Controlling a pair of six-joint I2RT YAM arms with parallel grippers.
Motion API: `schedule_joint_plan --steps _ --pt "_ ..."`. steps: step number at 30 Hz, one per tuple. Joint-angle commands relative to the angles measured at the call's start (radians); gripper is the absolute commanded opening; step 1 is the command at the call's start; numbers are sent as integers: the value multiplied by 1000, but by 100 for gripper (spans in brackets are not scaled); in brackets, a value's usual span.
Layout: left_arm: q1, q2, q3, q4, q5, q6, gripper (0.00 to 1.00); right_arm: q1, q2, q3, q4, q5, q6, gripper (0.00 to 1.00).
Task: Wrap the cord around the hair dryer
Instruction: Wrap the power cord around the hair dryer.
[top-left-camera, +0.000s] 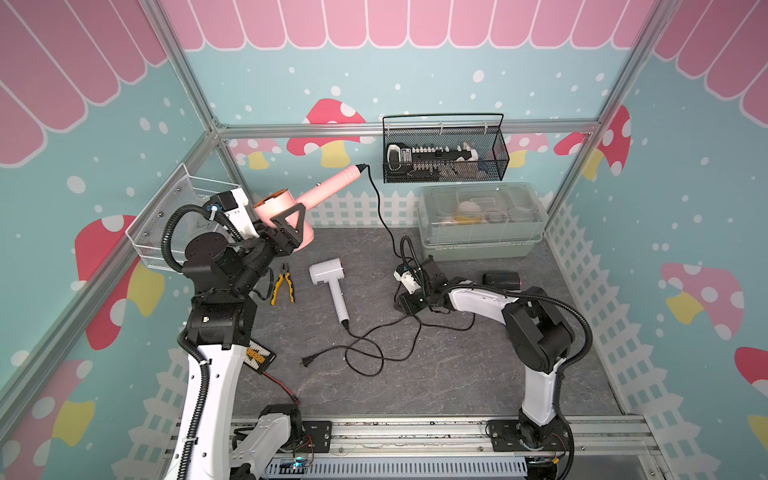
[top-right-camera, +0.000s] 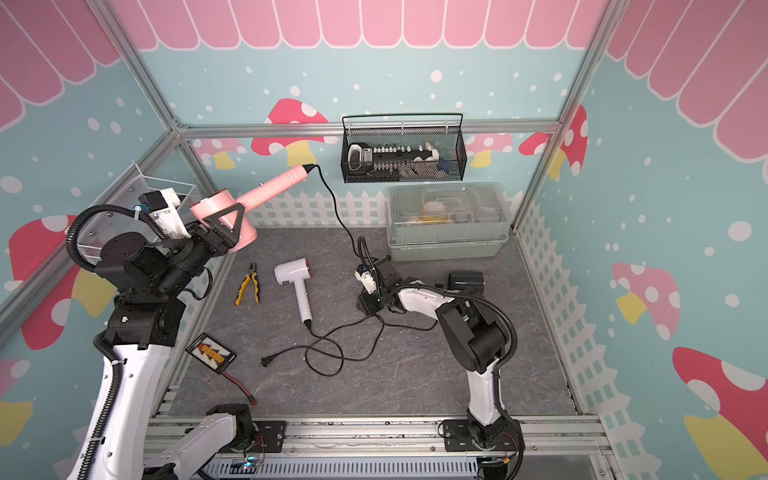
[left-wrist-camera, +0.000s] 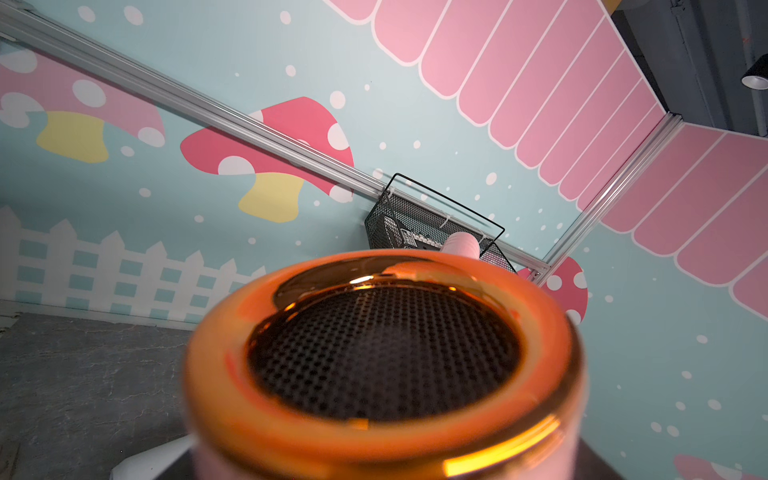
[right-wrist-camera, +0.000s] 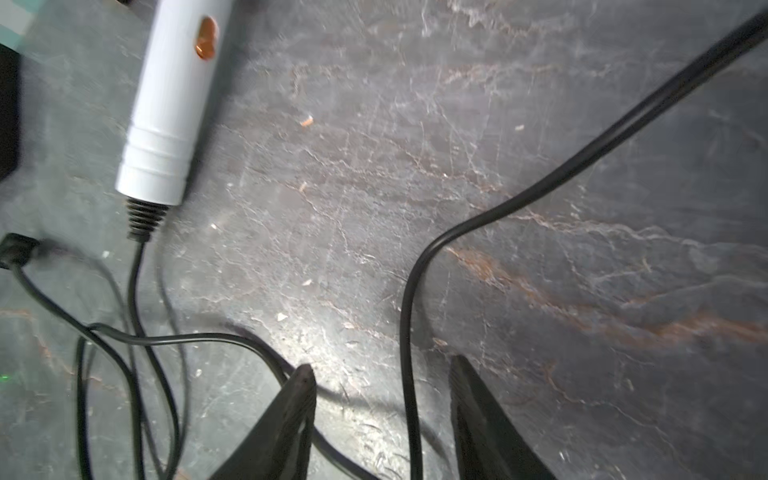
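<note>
The pink hair dryer (top-left-camera: 332, 183) (top-right-camera: 266, 191) is held up in the air at the back left, handle pointing toward the back wall. My left gripper (top-left-camera: 286, 226) (top-right-camera: 230, 226) is shut on its barrel. Its copper rear grille (left-wrist-camera: 382, 353) fills the left wrist view and hides the fingers. The black cord (top-left-camera: 380, 208) (top-right-camera: 336, 212) hangs from the handle's end down to my right gripper (top-left-camera: 407, 305) (top-right-camera: 368, 303), which is low over the table. In the right wrist view the cord (right-wrist-camera: 409, 311) runs between the jaws of the right gripper (right-wrist-camera: 381, 365), which stand open on either side of it.
A white hair dryer (top-left-camera: 330, 282) lies mid-table, its own cord looping to a plug (top-left-camera: 306, 362). Yellow pliers (top-left-camera: 282, 284) and a charger (top-left-camera: 259, 357) lie left. A black cylinder (top-left-camera: 500, 279), a lidded bin (top-left-camera: 482, 245) and a black wall basket (top-left-camera: 444, 174) are at the back right.
</note>
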Motion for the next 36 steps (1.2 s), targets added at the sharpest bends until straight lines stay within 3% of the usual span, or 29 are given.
schedule_joint_plan --steps 1,7,12,20,30,36 --pt "-3 -14 35 86 8 -22 0 16 56 51 -109 72 -28 47" --pt "-4 -12 31 89 8 -25 0 48 124 133 -202 171 -70 35" --pt "-5 -12 27 92 5 -26 0 60 144 161 -237 187 -88 1" --pt "-5 -5 15 90 0 -12 0 60 17 109 -243 336 -156 0" --pt "-3 56 -77 127 43 31 0 61 -348 122 -466 493 -458 0" --pt "-5 119 -135 217 132 13 0 64 -528 174 -575 489 -607 0"
